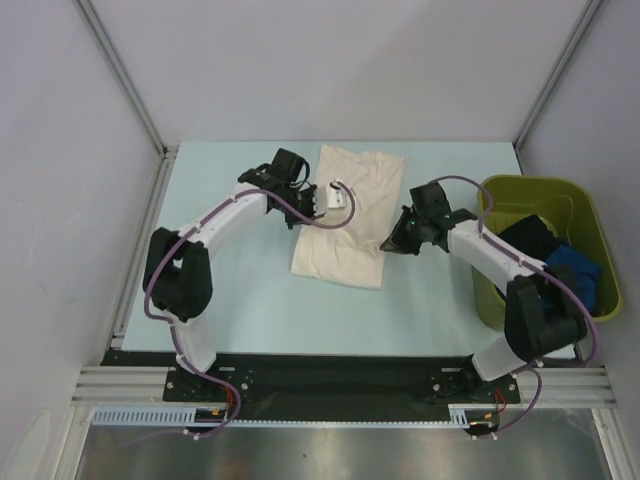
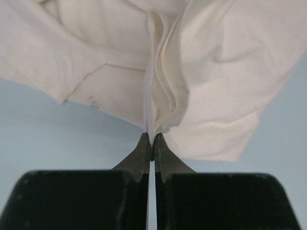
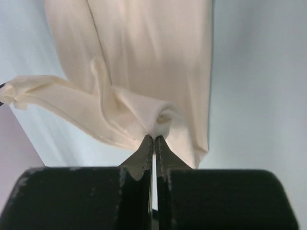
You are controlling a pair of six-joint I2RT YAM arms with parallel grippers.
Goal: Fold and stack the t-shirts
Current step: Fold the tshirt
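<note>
A cream t-shirt (image 1: 350, 215) lies partly folded in a long strip on the pale blue table (image 1: 250, 300). My left gripper (image 1: 318, 200) is shut on its left edge, and the cloth (image 2: 158, 86) bunches into pleats at the fingertips (image 2: 144, 146). My right gripper (image 1: 388, 243) is shut on the shirt's right edge, pinching a small knot of fabric (image 3: 160, 122). Black and bright blue t-shirts (image 1: 560, 260) lie crumpled in the bin.
An olive-green plastic bin (image 1: 500, 290) stands at the table's right edge, close behind the right arm. Grey walls with metal frame rails enclose the table at the back and sides.
</note>
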